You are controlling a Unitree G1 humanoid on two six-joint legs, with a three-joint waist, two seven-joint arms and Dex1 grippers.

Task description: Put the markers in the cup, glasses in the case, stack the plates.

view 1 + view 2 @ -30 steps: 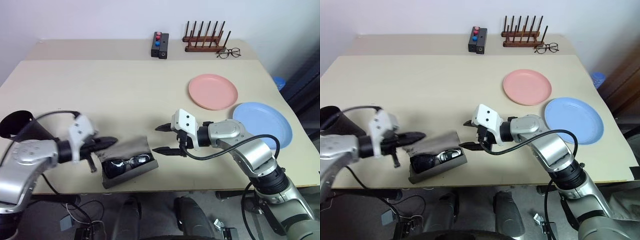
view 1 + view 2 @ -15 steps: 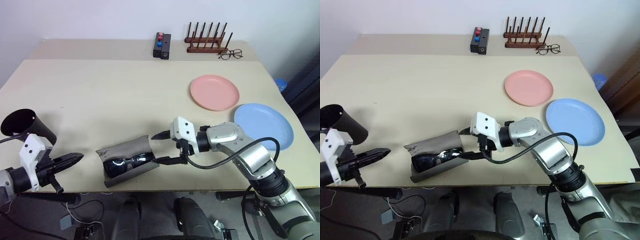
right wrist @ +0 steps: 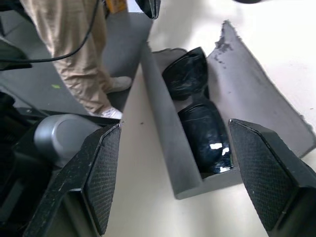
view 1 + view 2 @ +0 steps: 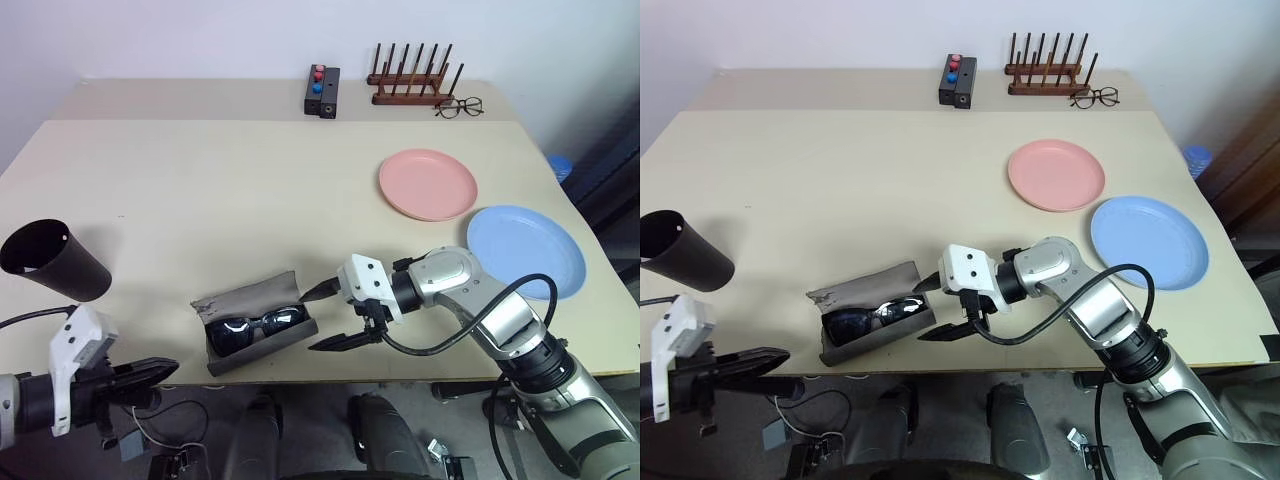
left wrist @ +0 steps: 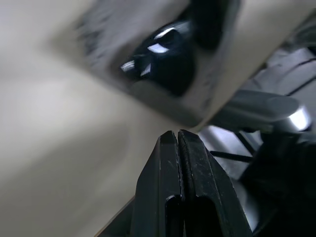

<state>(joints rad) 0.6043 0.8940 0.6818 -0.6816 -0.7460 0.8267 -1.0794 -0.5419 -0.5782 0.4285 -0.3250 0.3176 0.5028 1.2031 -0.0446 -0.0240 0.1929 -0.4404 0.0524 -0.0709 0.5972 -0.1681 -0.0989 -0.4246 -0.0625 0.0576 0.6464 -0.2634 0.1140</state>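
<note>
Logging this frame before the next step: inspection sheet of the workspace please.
Surface: beige table, bare in the middle.
Job's things: sunglasses lie inside the grey case, lid up, near the front edge. Black cup stands upright at the left edge; no markers seen. Pink plate and blue plate side by side, not stacked.
Clutter: button box, wooden rack, clear spectacles at the far edge.
Grippers: left gripper shut, empty, off the front edge. Right gripper open, beside the case's right end.
Cables: black cable along the right arm.
Surroundings: a person's legs on grey floor.
</note>
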